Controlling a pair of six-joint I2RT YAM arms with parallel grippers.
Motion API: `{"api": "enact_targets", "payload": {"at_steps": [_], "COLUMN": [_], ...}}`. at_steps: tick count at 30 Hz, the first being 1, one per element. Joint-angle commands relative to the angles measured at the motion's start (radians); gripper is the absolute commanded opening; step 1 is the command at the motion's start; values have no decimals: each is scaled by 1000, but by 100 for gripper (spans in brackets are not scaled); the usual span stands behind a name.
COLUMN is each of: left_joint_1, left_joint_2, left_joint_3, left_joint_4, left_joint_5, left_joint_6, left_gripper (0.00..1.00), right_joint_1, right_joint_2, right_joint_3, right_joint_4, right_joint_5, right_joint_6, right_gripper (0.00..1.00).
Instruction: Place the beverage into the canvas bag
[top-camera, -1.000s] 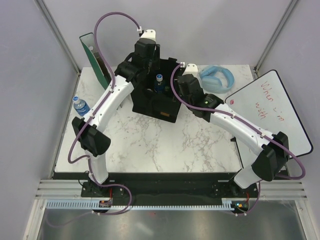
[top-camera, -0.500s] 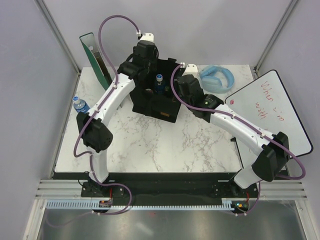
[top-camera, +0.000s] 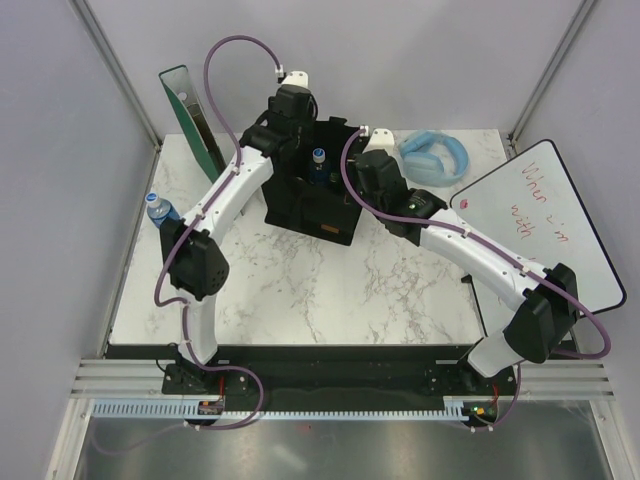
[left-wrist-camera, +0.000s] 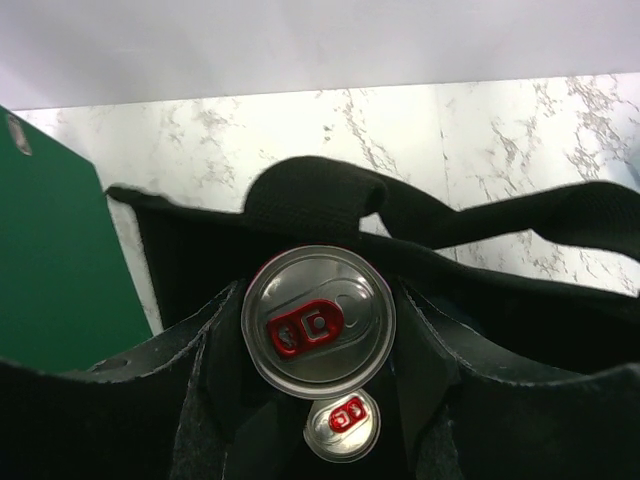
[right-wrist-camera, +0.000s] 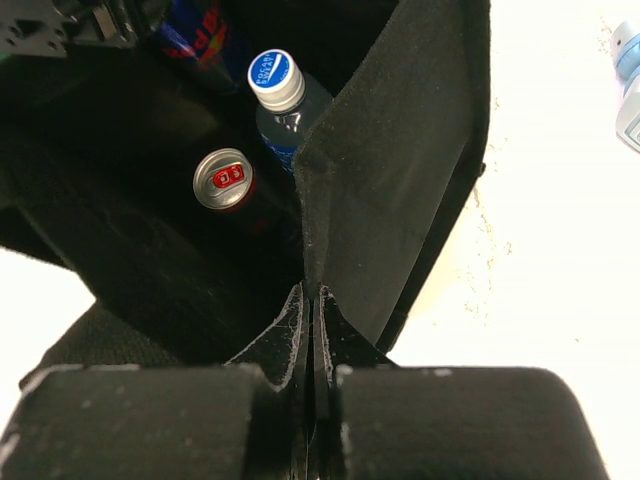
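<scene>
The task is partway done, and the current placement is near its end. The canvas bag (top-camera: 303, 212) stands open at the far side of the marble surface (top-camera: 330, 290). It holds a blue-capped water bottle (right-wrist-camera: 275, 82) and a drink can with a red tab (right-wrist-camera: 222, 178), side by side on its floor.

The left gripper (left-wrist-camera: 318, 300) hangs over the bag's mouth. Its fingers (left-wrist-camera: 205, 400) are spread around a second red-tabbed can (left-wrist-camera: 318, 322) and clamp it by the sides. This can sits upright directly above the one on the floor, with its top near the level of the handle. It appears to be partly inside but not yet set down or let go.

The right gripper (right-wrist-camera: 311, 335) has its fingers pressed together on the bag's near wall, pinching the fabric and holding the mouth open.

What is left, by this reading, is to lower the can, release it and withdraw. Another water bottle (top-camera: 160, 211) stands outside the bag near the surface's left edge and may be a later item.
</scene>
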Motion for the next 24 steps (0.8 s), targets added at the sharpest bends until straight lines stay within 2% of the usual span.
{"api": "enact_targets", "payload": {"at_steps": [1,3,12,21,24], "left_joint_1": [11,2,-50,-69,-70], "left_joint_2": [-47,-73,-129,-126,-114], "left_joint_3": [-39,-34,51,39,30], "left_joint_4": [26,25,22,25,26], "left_joint_5": [82,131,157,237,211], "left_joint_6": [-64,-74,-46,-25,-32], "left_gripper": [2,2,2,2,2], "right_joint_1": [0,-2,-2,-2,-2], "right_joint_2": [-33,-29,-22,-15,-15], "right_joint_3": [-7,-9,-15,-9,-9], "right_joint_4": [20,21,33,38,40], "right_joint_5": [13,8,-7,-13,-13], "right_joint_6": [-13,-12,-3,0,2], "right_gripper": [0,0,0,0,0]}}
